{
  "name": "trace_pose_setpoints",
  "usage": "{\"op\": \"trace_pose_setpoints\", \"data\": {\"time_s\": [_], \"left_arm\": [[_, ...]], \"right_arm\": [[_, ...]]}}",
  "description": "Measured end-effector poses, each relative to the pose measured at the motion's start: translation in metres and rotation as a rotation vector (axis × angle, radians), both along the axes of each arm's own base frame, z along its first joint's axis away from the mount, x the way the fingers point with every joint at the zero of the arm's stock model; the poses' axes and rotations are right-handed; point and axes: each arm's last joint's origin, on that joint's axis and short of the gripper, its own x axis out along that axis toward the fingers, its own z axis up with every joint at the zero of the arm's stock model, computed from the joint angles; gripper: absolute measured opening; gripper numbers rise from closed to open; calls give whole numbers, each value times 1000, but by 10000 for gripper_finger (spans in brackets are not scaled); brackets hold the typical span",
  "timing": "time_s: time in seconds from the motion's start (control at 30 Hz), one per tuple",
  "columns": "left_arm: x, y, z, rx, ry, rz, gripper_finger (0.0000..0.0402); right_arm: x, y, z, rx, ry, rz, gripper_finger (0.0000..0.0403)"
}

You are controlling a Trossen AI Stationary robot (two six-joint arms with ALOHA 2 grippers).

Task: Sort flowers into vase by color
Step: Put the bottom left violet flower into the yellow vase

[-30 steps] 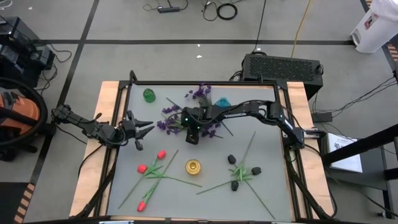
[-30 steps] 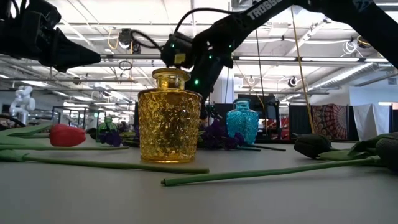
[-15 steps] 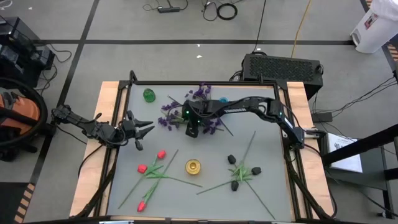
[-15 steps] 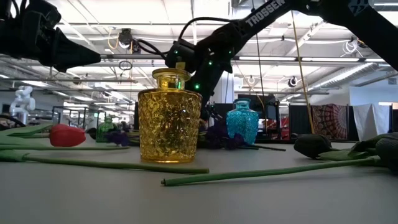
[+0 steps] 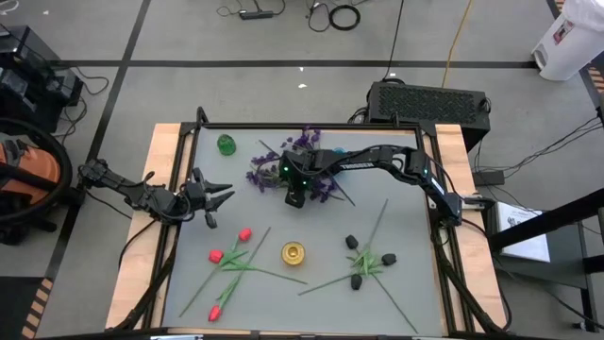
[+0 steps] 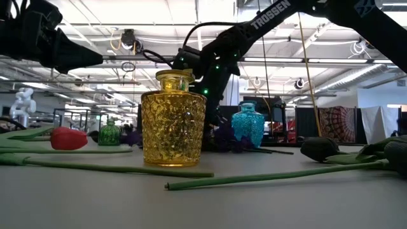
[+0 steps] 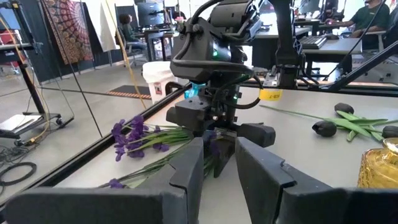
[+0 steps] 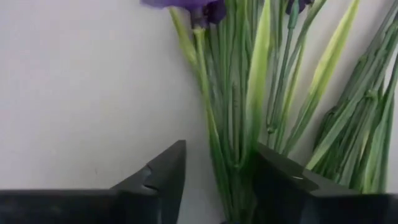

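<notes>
A purple spray (image 5: 269, 172) lies on the table's far middle, its green stems (image 8: 233, 143) flat on the top. My right gripper (image 5: 295, 198) slants down over those stems, open, with one finger on each side of the bundle (image 8: 217, 180). My left gripper (image 5: 215, 200) hangs open at the table's left, level, touching nothing. Red tulips (image 5: 231, 255) lie near left and black-headed blooms (image 5: 363, 260) near right. A yellow vase (image 5: 293, 252) stands between them, a green vase (image 5: 226, 144) at far left, and a blue vase (image 5: 337, 154) beside the right arm. My right gripper comes at the purple spray's stems from above, slanting down, fingers set across the bundle. One finger (image 8: 273, 177) lies against the side of the bundle (image 8: 252, 155); the other finger (image 8: 165, 177) stands a little off it. The stems lie on the table.
The table has a black metal frame (image 5: 175, 151) around it. Long green stems (image 5: 377, 227) trail from the black blooms toward the middle. Bare tabletop lies between the purple spray and the yellow vase (image 6: 173, 121).
My right gripper has gone a little toward the table's far edge over the purple spray. The spray's left blooms have slid slightly toward the right, uncovering the green vase in the low view.
</notes>
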Motion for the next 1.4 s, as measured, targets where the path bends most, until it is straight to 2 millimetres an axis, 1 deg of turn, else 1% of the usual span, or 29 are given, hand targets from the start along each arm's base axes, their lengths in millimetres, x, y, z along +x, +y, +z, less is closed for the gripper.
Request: {"op": "trace_pose_setpoints", "data": {"time_s": [0.3,0.33,0.67,0.8,1.03,1.2,1.4], "left_arm": [[0,0,0,0,0,0,102],[0,0,0,0,0,0,102],[0,0,0,0,0,0,102],[0,0,0,0,0,0,102],[0,0,0,0,0,0,102],[0,0,0,0,0,0,102],[0,0,0,0,0,0,102]], "right_arm": [[0,0,0,0,0,-1,20],[0,0,-1,1,0,0,11],[1,0,0,-1,-8,3,3],[1,4,7,-8,-24,24,2],[0,14,46,-36,-140,51,1],[-6,20,85,-57,-235,61,1],[-22,28,132,-78,-341,72,0]]}}
